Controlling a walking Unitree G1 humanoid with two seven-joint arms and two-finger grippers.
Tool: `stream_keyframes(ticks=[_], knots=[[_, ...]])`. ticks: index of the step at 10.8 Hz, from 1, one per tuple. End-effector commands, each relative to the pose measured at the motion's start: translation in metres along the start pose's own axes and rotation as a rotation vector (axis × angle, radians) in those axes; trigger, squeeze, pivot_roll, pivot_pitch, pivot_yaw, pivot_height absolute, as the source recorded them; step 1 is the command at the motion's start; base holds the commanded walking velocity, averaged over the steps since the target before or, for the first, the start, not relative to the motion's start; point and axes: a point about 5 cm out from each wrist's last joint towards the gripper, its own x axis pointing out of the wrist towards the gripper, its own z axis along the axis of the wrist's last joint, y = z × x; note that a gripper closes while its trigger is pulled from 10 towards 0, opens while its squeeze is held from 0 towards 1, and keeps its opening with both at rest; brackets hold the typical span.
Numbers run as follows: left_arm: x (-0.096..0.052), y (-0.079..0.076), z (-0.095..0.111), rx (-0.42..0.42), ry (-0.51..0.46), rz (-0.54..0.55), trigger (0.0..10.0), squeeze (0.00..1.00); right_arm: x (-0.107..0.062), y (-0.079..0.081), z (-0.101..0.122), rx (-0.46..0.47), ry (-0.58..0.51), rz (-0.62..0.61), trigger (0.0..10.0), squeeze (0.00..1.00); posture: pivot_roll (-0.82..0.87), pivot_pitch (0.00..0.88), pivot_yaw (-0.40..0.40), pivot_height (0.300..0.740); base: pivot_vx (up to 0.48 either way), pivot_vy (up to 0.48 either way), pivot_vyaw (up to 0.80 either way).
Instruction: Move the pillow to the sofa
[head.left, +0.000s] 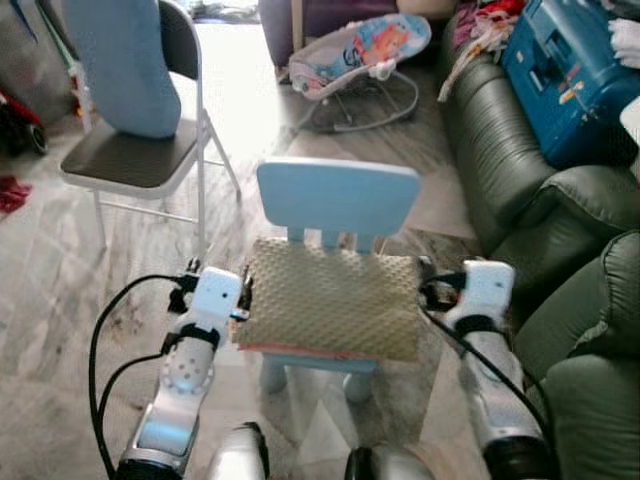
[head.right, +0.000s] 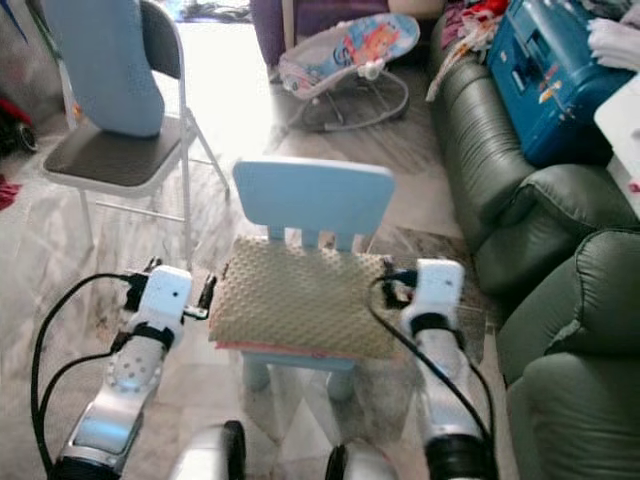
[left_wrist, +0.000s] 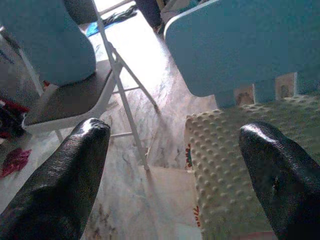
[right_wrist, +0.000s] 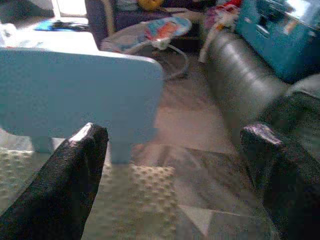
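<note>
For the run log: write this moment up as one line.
stage: pre-grasp | pillow on small blue chair | left gripper open at its left edge | right gripper open at its right edge | sofa to robot's right

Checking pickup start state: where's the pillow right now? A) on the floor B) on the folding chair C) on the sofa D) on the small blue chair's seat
D: the pillow lies on the seat of the small blue chair, with the left gripper and right gripper at either side of it, fingers open.

beige dotted pillow, green sofa
</note>
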Motion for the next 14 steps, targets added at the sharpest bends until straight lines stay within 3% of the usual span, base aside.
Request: stream_keyframes(ticks=[1,4,6,8,12,14], knots=[[0.0,0.004,-0.003,-0.019,0.004,0.021,10.0,0.0,-0.004,-0.002,0.0,0.014,-0.003,-0.01,10.0,0.0,-0.03,0.102,-0.02,0.74,0.0,0.0,0.0],[-0.006,0.015,-0.004,0.028,-0.018,0.09,10.0,0.0,-0.018,-0.004,-0.009,0.03,0.03,0.007,10.0,0.0,-0.03,0.109,-0.031,0.74,0.0,0.0,0.0],[-0.009,0.027,-0.015,0.05,0.035,0.198,10.0,0.0,-0.016,-0.002,-0.01,0.025,0.041,0.021,10.0,0.0,-0.02,0.119,-0.035,0.74,0.0,0.0,0.0],[-0.01,0.032,-0.017,0.048,0.042,0.249,10.0,0.0,-0.015,-0.001,-0.01,0.028,0.047,0.033,10.0,0.0,-0.03,0.123,-0.043,0.708,0.0,0.0,0.0],[-0.01,0.026,-0.017,0.045,0.04,0.243,10.0,0.0,-0.014,-0.001,-0.009,0.024,0.049,0.053,10.0,0.0,-0.03,0.129,-0.044,0.644,0.0,0.0,0.0],[-0.011,0.026,-0.018,0.012,0.042,0.262,10.0,0.0,-0.014,-0.001,-0.009,0.027,0.051,0.057,10.0,0.0,-0.03,0.134,-0.047,0.644,0.0,0.0,0.0]])
